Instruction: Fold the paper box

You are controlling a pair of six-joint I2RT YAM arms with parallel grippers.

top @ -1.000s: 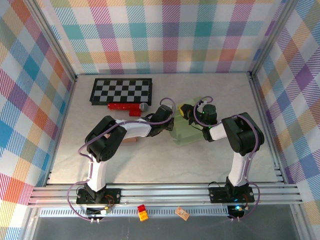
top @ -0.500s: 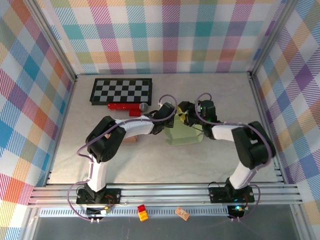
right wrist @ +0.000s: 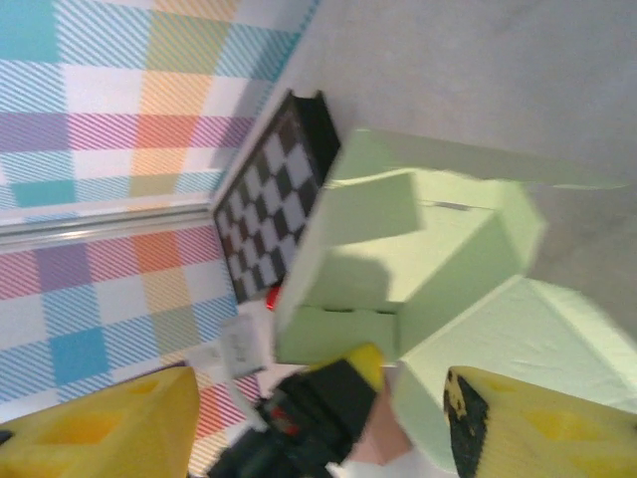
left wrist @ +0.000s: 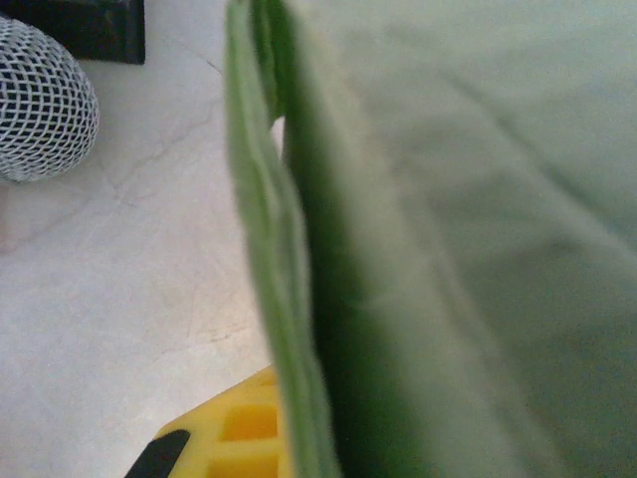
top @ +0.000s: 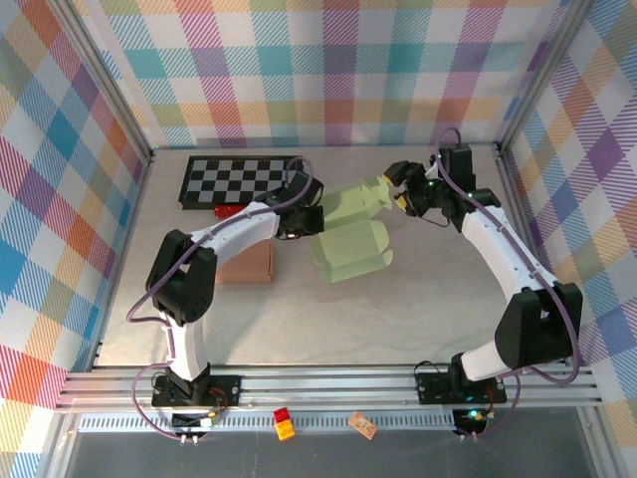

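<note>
The pale green paper box [top: 350,244] sits mid-table, half formed, with one long flap [top: 358,202] raised toward the back right. My left gripper [top: 306,220] is shut on the box's left wall. In the left wrist view that green wall [left wrist: 418,229] stands edge-on beside one yellow finger [left wrist: 224,438]; the other finger is hidden behind the paper. My right gripper [top: 397,188] hovers open just off the flap's right end. Its yellow fingers [right wrist: 109,428] stand wide apart, with the box [right wrist: 438,249] beyond them and nothing between.
A folded chessboard [top: 242,180] lies at the back left, with a red microphone [top: 235,211] in front of it; its mesh head [left wrist: 40,100] is close to the left gripper. A brown block [top: 246,265] rests left of the box. Small bricks [top: 284,423] sit on the near rail.
My right gripper has opened and pulled back to the right rear. The left gripper has carried the box's edge left and back, the box has spread open, and the brown block is uncovered.
</note>
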